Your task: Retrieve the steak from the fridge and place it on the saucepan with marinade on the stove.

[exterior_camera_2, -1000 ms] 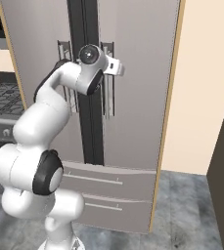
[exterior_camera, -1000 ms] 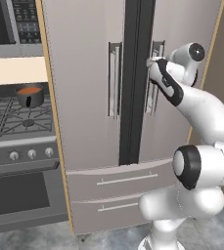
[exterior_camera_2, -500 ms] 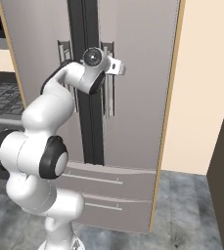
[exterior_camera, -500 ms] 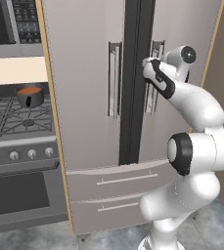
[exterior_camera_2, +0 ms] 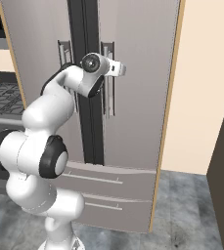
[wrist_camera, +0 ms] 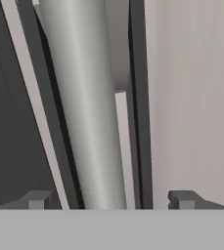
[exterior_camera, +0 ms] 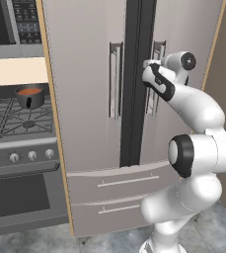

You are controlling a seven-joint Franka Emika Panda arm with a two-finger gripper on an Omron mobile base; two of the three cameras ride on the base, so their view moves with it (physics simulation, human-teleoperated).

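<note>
The fridge [exterior_camera: 85, 74] stands with both doors shut, so the steak is hidden. My gripper [exterior_camera: 147, 65] is at the upper part of the right door's vertical bar handle [exterior_camera: 157, 89]. In the hand view the gripper [wrist_camera: 108, 200] is open, and the handle bar [wrist_camera: 91, 122] runs between its two fingertips [wrist_camera: 35, 200] with a gap on each side. The saucepan [exterior_camera: 29, 96], dark with orange-red liquid inside, sits on the stove [exterior_camera: 16, 123] to the left of the fridge.
A microwave [exterior_camera: 11, 22] hangs above the stove. The left door's handle [exterior_camera: 115, 79] is just across the dark centre gap. Two fridge drawers [exterior_camera: 119, 183] lie below the doors. A beige wall [exterior_camera_2: 201, 97] flanks the fridge on the right.
The hand has moved slightly in toward the right door handle and the forearm has shifted with it. The fridge doors have stayed shut.
</note>
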